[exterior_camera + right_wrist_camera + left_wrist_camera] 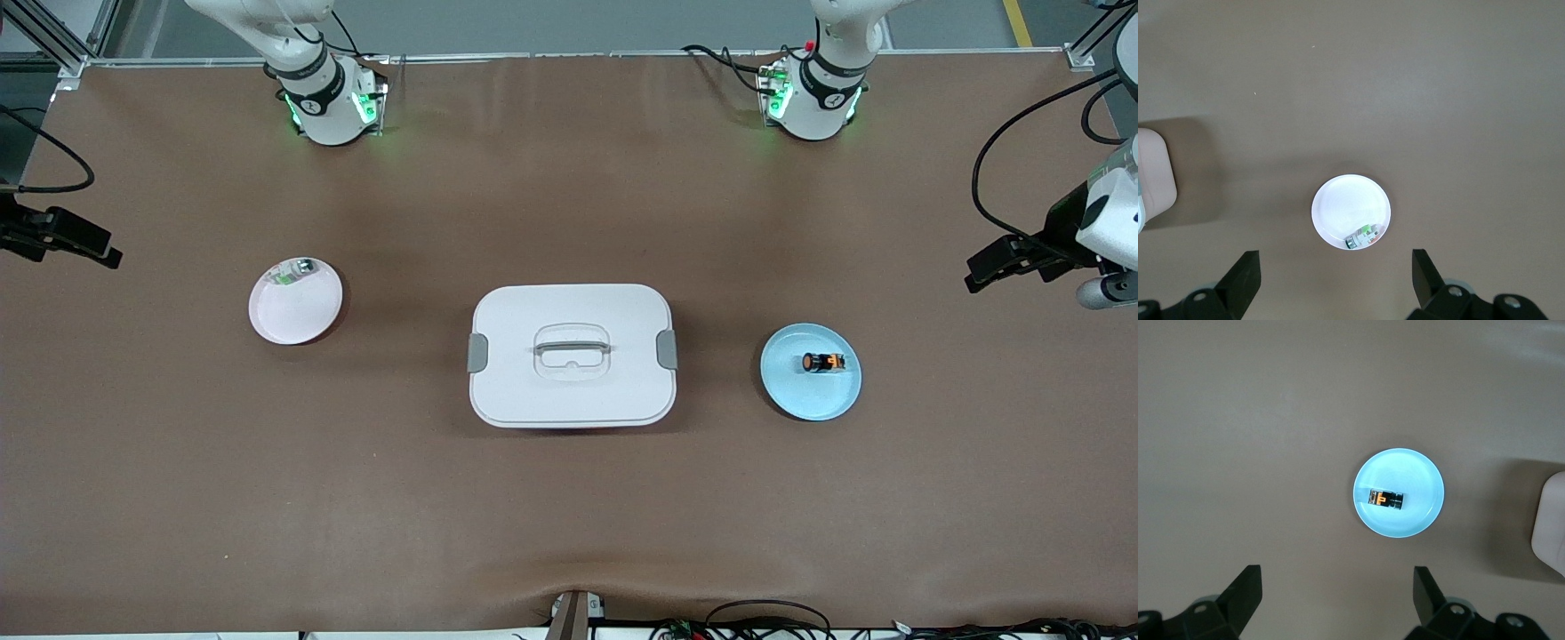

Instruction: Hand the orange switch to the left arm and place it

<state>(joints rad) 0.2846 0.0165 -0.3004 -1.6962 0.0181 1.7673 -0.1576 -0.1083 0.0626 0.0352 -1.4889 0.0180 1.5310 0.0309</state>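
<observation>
Orange-and-black switch [824, 362] lies on its side in a round pale-blue plate [794, 396] toward the left arm's end of the brown counter [569, 498]. Beside it, mid-counter, sits the large white plastic box [572, 396] with grey side latches – lid on. Toward the right arm's end, a round pink plate [293, 320] holds a small green-and-silver component [296, 270]. High over the blue plate hangs the left end effector [1337, 597], fingers spread wide; the right end effector [1336, 280] hangs likewise wide over the pink plate.
</observation>
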